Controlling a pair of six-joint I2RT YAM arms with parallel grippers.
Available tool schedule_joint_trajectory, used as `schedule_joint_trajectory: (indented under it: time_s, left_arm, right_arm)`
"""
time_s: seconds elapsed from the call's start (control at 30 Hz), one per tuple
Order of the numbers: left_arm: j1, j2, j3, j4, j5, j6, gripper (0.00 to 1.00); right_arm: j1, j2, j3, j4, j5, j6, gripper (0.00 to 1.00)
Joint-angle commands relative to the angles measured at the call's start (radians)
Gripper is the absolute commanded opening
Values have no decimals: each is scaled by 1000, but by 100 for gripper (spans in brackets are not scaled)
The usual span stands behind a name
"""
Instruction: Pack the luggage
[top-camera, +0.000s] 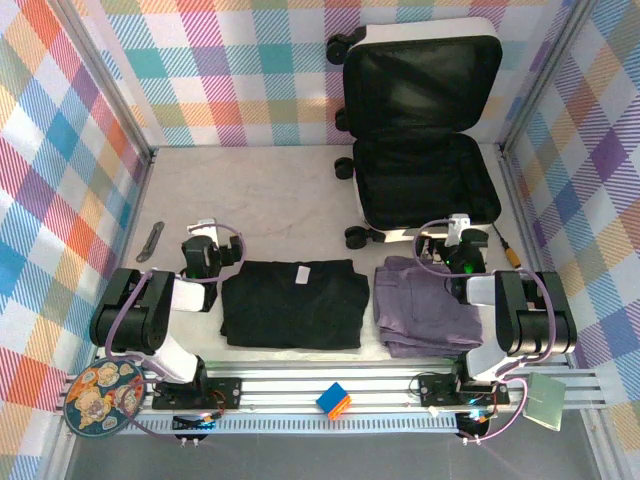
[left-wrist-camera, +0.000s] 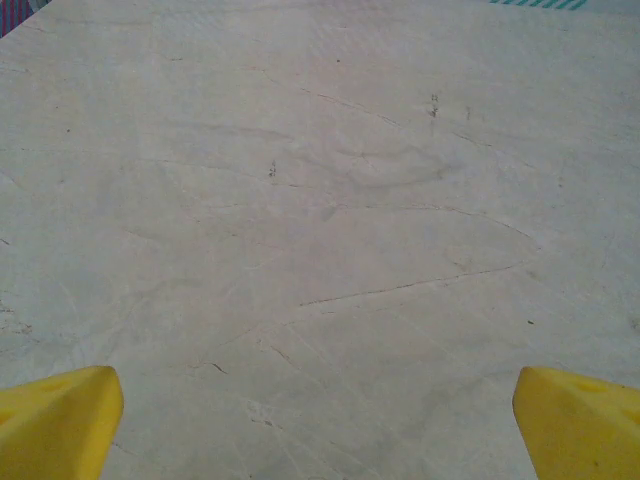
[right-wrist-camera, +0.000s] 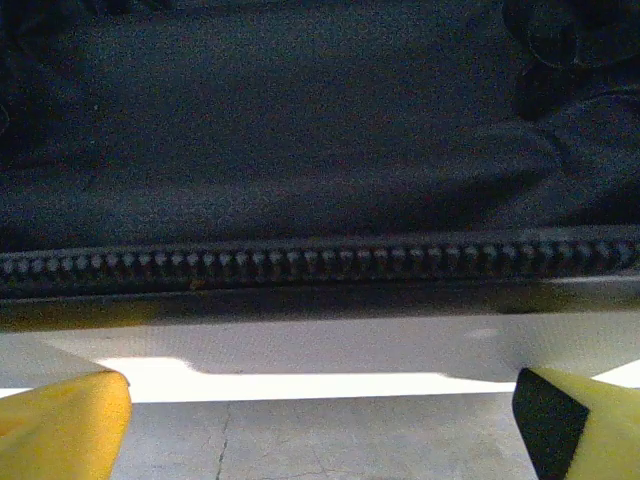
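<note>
Basically nothing is packed yet. The luggage (top-camera: 420, 185) lies open at the far right of the surface (top-camera: 260, 200), lid standing up against the back wall, black lining bare, and both halves look empty to me. The folded black garment (top-camera: 292, 303) lies on the surface between my two arms. The folded purple garment (top-camera: 425, 305) is just beside it on the right, near the luggage's front edge. Nothing is touching either one. My left fingers (left-wrist-camera: 60, 420) are spread wide over bare surface, holding nothing, just left of the black garment. My right fingers (right-wrist-camera: 580, 420) are wide and empty too, low at the luggage's near rim, with the zipper seam (right-wrist-camera: 320, 265) straight ahead in the wrist view. My read: the case is open and ready, so that part is done. What's left is picking up both garments and laying them inside, and probably shutting the lid after that.
</note>
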Motion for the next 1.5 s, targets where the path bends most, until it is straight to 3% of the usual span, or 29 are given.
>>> schedule_joint_trajectory:
  time_s: [0.0, 1.1, 1.27, 1.47]
  left_arm:
    - [-8, -10, 23, 1, -2, 18, 100]
    - [-7, -14, 20, 6, -2, 19, 100]
    - [-7, -120, 134, -283, 73, 46, 100]
    - [-7, -262, 151, -377, 17, -7, 100]
  right_arm:
    - [7, -6, 21, 52, -12, -3, 99]
    - [8, -9, 15, 60, -12, -2, 99]
    - [7, -84, 10, 14, 11, 6, 99]
    - [8, -226, 25, -129, 25, 10, 99]
